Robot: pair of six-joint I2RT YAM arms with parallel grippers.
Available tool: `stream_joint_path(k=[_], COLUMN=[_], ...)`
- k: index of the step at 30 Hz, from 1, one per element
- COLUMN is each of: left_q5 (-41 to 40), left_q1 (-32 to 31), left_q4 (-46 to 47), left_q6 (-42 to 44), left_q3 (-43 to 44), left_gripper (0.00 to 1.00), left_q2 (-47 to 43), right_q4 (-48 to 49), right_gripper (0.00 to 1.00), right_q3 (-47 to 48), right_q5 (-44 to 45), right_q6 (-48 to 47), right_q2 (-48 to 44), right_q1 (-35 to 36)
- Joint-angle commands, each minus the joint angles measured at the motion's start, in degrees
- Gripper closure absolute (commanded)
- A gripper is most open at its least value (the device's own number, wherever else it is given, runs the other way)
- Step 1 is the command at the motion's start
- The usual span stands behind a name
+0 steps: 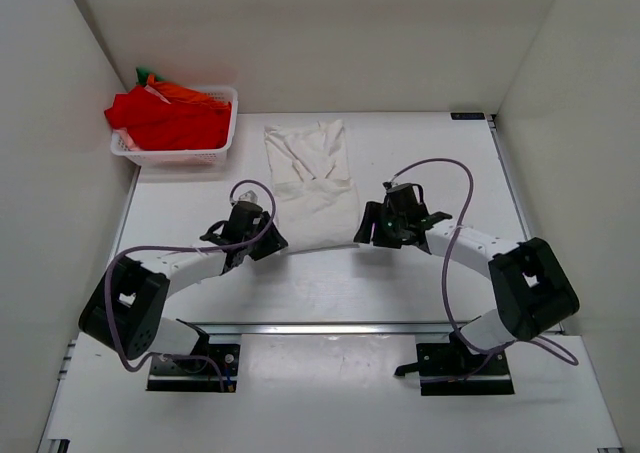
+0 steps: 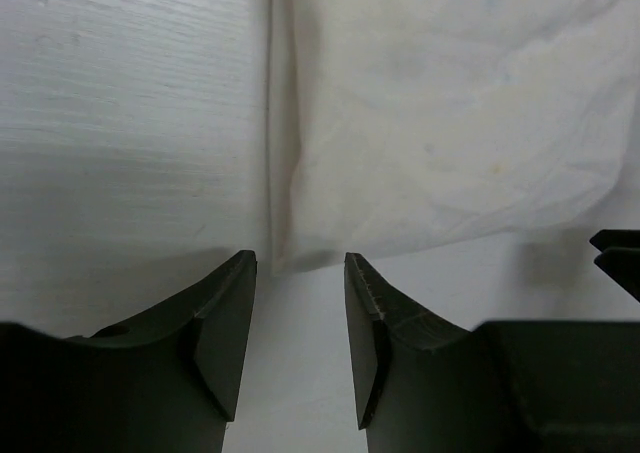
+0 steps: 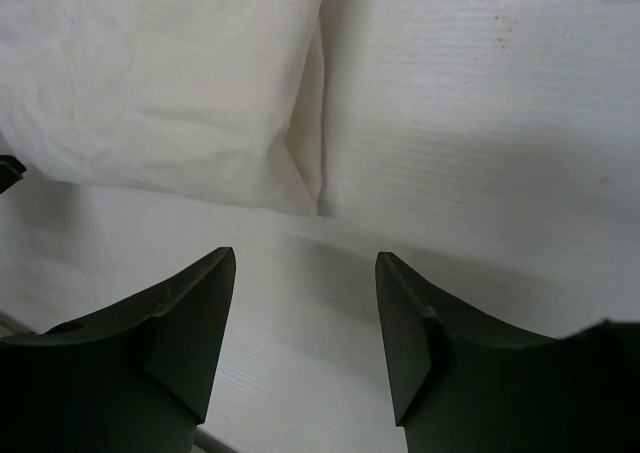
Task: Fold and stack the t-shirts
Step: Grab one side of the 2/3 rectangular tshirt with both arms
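A white t-shirt lies partly folded in a long strip on the table, its near hem between my two grippers. My left gripper is open and empty, just short of the shirt's near left corner. My right gripper is open and empty, just short of the shirt's near right corner. Both sit low over the table. Red, orange and green t-shirts lie heaped in the basket at the back left.
A white plastic lattice basket stands at the back left against the left wall. White walls close in the table on the left, back and right. A metal rail runs along the near edge by the arm bases.
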Motion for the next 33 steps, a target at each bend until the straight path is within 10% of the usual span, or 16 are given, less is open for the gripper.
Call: stream_joint_path(k=[1,12,14,15,33], left_q5=[-4.2,-2.9,-2.9,-2.7,-6.6], left_q1=[-0.4,-2.6,-3.1,-3.2,-14.7], left_q4=[2.0,4.9,6.0,6.0,-25.2], left_q6=[-0.6,-3.5,-4.9,-4.8,-11.3], left_q3=[-0.4,2.1,1.1,0.8,-11.5], left_gripper=[0.48,0.52,0.75,0.93,1.0], left_q2=[-0.6,8.1,8.2,7.6,-33.9], right_q4=[8.6,9.7,9.5,7.8,-14.8], right_gripper=[0.44,0.55,0.96,1.0,1.0], right_q3=[-1.0,3.8,3.9,3.8,-8.3], right_q5=[1.2,-0.2,-0.4,0.0,5.4], right_q6=[4.3,4.4,4.4,4.4,9.8], right_q2=[-0.8,8.9,10.0,10.7,-18.7], right_q1=[0.8,3.2,3.6,4.1,25.8])
